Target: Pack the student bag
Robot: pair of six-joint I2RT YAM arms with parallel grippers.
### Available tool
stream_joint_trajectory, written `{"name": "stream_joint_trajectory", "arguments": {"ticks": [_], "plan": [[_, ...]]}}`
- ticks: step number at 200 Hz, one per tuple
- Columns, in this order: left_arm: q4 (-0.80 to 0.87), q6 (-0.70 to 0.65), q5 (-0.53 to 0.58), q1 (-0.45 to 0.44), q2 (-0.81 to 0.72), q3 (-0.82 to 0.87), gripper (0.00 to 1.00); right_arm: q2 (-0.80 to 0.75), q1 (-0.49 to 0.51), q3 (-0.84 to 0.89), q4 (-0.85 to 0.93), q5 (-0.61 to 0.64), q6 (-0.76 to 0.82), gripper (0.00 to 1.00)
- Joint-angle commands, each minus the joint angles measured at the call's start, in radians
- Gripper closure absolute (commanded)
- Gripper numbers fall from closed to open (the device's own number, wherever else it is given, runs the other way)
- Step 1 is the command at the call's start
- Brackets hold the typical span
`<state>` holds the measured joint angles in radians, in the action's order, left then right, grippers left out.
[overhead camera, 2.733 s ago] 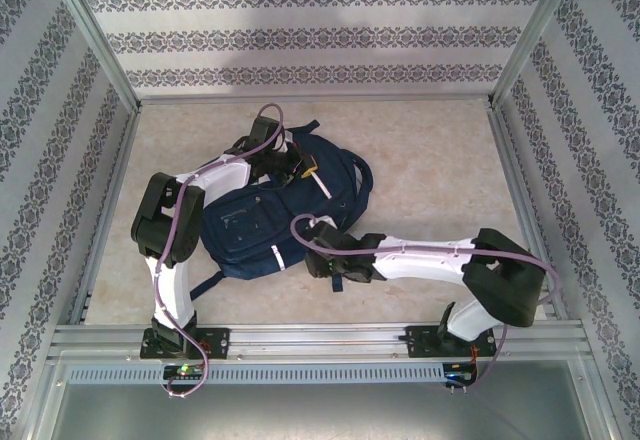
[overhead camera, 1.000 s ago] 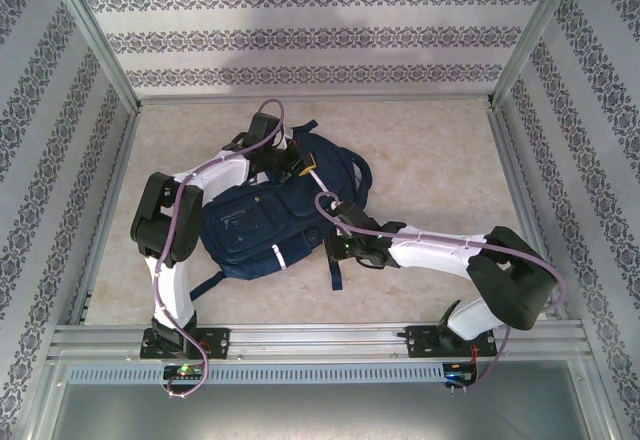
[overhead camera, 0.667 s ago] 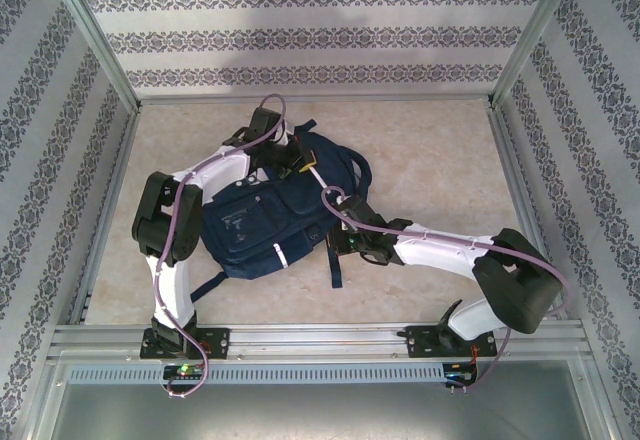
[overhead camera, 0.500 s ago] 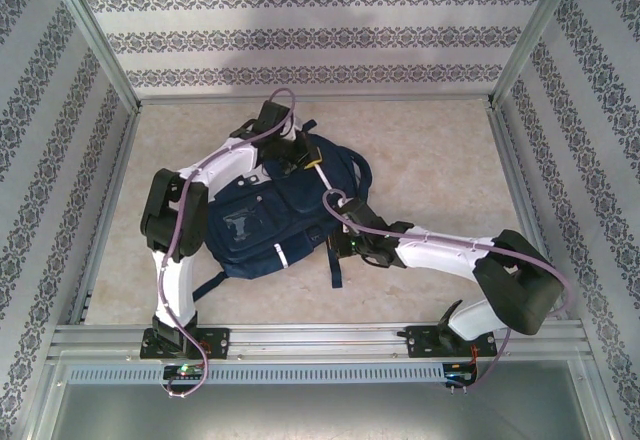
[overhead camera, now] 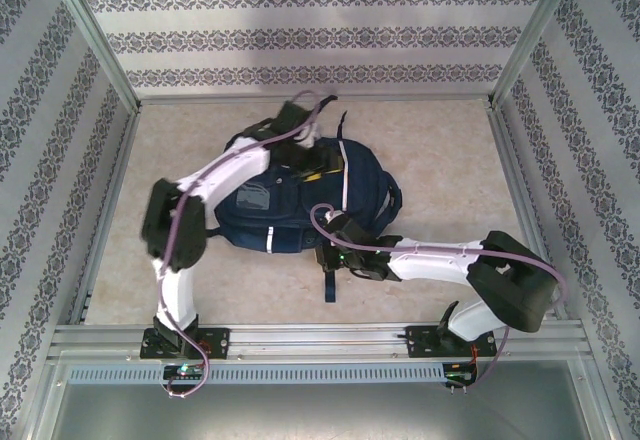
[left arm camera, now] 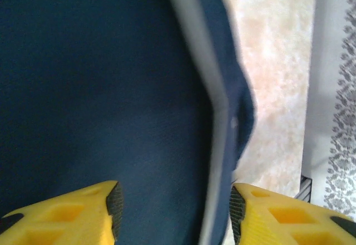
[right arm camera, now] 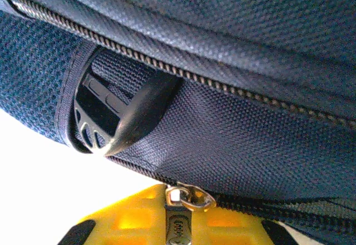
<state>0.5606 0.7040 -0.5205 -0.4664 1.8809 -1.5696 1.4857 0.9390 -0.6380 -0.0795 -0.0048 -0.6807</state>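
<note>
The student bag (overhead camera: 290, 205), navy with thin white stripes, lies in the middle of the table. My left gripper (overhead camera: 312, 160) hovers over its far end. In the left wrist view its yellow fingers (left arm camera: 108, 217) stand apart, open, with navy fabric (left arm camera: 111, 89) and a white stripe (left arm camera: 200, 89) beneath them. My right gripper (overhead camera: 335, 257) is at the bag's near edge. Its yellow jaws (right arm camera: 181, 220) are shut on the zipper pull (right arm camera: 179, 225), just under the metal slider (right arm camera: 192, 197). A black plastic buckle (right arm camera: 105, 117) sits to the left on the bag's side.
A dark strap (overhead camera: 330, 285) trails from the bag toward the near edge. Beige tabletop (overhead camera: 440, 160) lies bare right of the bag. Patterned walls and metal posts (overhead camera: 100, 50) enclose the table; a metal rail (overhead camera: 320, 340) runs along the front.
The bag has swung and shifted to the right and away. My left arm rose a little and its gripper opened. The right gripper closed and barely moved.
</note>
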Motion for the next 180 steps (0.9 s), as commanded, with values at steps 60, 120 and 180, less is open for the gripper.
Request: {"name": "stream_joint_trajectory", "arguments": {"ticks": [60, 120, 180], "plan": [[-0.345, 0.439, 0.169, 0.124, -0.799, 0.878, 0.27, 0.143, 0.022, -0.105, -0.243, -0.06, -0.16, 1.0], [-0.537, 0.649, 0.253, 0.126, -0.956, 1.154, 0.25, 0.189, 0.056, -0.179, -0.238, -0.092, -0.164, 1.0], [-0.755, 0.641, 0.248, 0.128, -0.686, 1.143, 0.28, 0.197, 0.07, -0.178, -0.238, -0.094, -0.166, 1.0]]}}
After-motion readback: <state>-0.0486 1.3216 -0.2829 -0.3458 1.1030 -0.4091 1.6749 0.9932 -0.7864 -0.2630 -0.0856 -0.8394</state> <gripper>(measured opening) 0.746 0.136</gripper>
